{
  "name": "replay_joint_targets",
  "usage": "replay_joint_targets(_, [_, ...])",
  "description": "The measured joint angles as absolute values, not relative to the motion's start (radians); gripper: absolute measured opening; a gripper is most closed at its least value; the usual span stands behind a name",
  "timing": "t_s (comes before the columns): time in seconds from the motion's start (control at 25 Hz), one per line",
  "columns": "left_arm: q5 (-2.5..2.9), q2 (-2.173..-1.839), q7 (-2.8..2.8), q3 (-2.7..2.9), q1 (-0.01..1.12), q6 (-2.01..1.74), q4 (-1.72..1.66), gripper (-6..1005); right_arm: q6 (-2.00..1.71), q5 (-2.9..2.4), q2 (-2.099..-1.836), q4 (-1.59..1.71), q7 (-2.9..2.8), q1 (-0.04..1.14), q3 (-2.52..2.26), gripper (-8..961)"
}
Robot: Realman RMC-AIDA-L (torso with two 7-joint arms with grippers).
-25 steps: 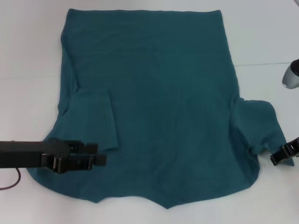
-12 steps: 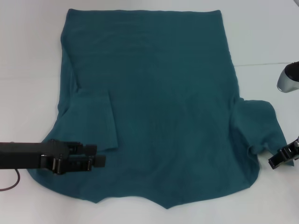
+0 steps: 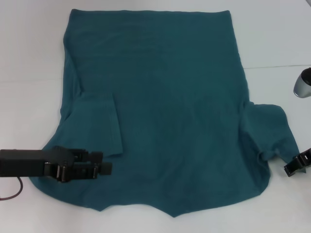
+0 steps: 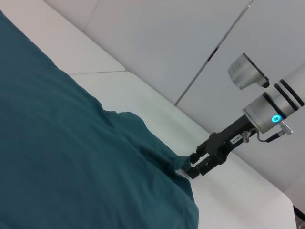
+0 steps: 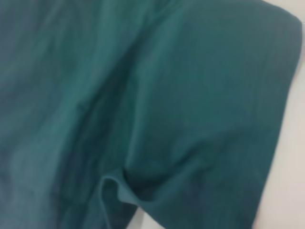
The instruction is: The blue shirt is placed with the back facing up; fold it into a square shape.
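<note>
1 blue shirt (image 3: 160,107) lies flat (plain side up) across the surface (image 3: 29,53). Left tool (image 3: 99,168) hovers part open over its near-left sleeve; right tool (image 4: 189,167) grips the near-right sleeve edge.

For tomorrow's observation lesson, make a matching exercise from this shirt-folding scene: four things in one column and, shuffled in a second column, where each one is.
Column 1
1. left sleeve
2. right sleeve
3. left hand
4. right hand

Column 2
A. over the blue shirt near its left shoulder
B. folded in over the shirt's body
C. at the hem of the sleeve that lies spread out
D. spread out on the white table

Pairs: 1-B, 2-D, 3-A, 4-C
</note>
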State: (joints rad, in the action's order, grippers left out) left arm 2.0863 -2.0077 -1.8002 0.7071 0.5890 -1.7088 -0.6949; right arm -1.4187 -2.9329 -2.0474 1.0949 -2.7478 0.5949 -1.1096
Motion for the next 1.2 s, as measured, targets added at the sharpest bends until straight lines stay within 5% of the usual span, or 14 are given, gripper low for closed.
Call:
replay_joint_targets(1.04, [2.096,-2.017,-1.813,0.709,0.589,-1.710,-0.700,615,-1.364,-2.932,-2.040,1.066,-2.742,0.600,-1.107,684])
replay_joint_targets(1.12, [2.096,-2.017,-1.814,0.708,0.589,-1.710,-0.701,615,-1.365,-2.931,-2.041,1.066,-2.742,0.599,-1.107,465])
replay_joint_targets(1.2, [2.096,-2.017,-1.815,0.706,0.589,-1.710,-0.701,615,-1.365,-2.931,-2.040,1.066,-2.742,0.598,-1.105,382])
